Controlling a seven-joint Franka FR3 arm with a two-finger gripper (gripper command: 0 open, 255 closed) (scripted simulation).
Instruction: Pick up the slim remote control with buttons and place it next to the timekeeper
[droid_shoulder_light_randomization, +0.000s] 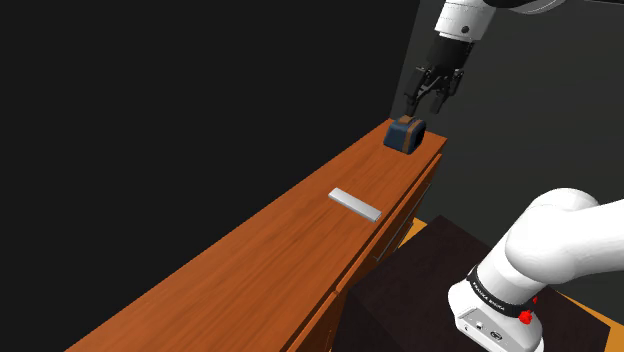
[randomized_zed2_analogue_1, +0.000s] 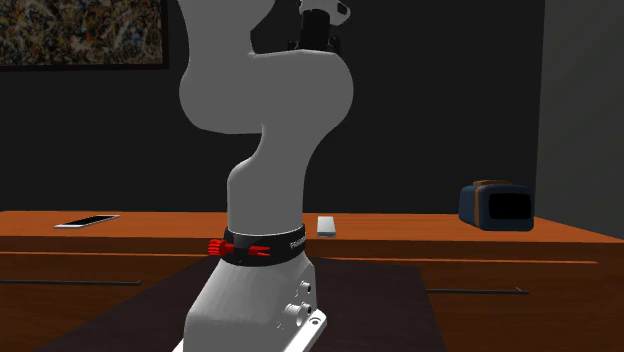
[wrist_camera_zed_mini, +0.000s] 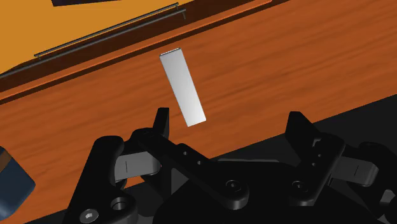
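The fingers (wrist_camera_zed_mini: 162, 124) stand wide apart and clasp nothing, with only air between them, which fits a hand that has not yet gone down for its pick. In the wrist view the grey remote control (wrist_camera_zed_mini: 183, 87) lies beyond the tips, untouched, nearer one finger than the other and slanted to the line between them. By my reading the hand must come over it, turn so the fingers straddle its narrow width, and then descend.

In the shoulder view the fingers hang well above the desk (droid_shoulder_light_randomization: 250, 260), toward its back side, well to the side of the small blue clock (droid_shoulder_light_randomization: 405, 134) at the desk's far end and not over the remote. That height leaves room to travel without knocking the clock.

The remote lies flat on the wood near the edge on the stand's side, apart from the clock and toward the shoulder view's lower left of it. It is thin and low, so a grasp has to reach nearly to the surface, and a shallow close could slide over its top. No buttons can be made out; it is drawn as a plain grey slab.

In the second exterior view a thin phone-like slab (randomized_zed2_analogue_1: 87, 221) lies toward that view's left end of the desk, well apart from both, and should not be taken for the task's thing
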